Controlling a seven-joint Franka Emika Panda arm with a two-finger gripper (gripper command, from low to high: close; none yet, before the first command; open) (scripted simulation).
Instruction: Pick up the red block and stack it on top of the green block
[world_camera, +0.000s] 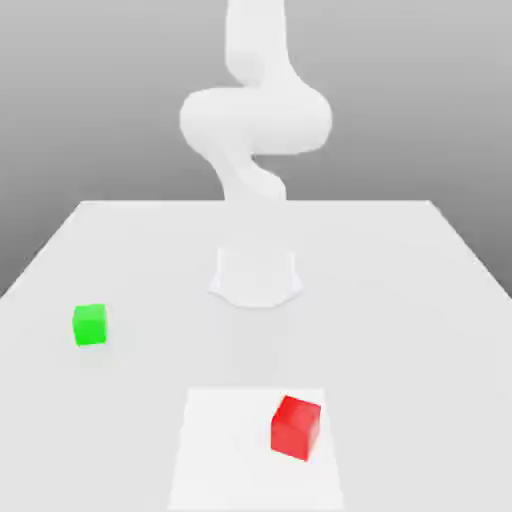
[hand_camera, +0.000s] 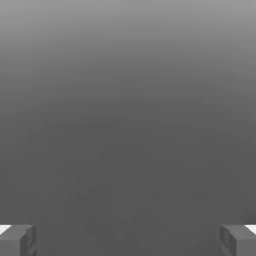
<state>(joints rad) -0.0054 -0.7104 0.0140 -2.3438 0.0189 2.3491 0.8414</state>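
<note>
Red block (world_camera: 296, 427) sits near the front of the white surface (world_camera: 420, 300), toward the exterior view's right, on a paler square patch (world_camera: 220, 450). Green block (world_camera: 90, 325) rests well apart, at the exterior view's left. The hand view shows the pincer (hand_camera: 128, 240) with its 2 fingertips (hand_camera: 17, 239) spread wide, holding nothing. Judging by this, nothing is done yet: reaching, grasping, lifting and stacking all remain.

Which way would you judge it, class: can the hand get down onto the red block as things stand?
Probably yes. The red block sits alone on the table, far from the green block, and the hand is open.
</note>
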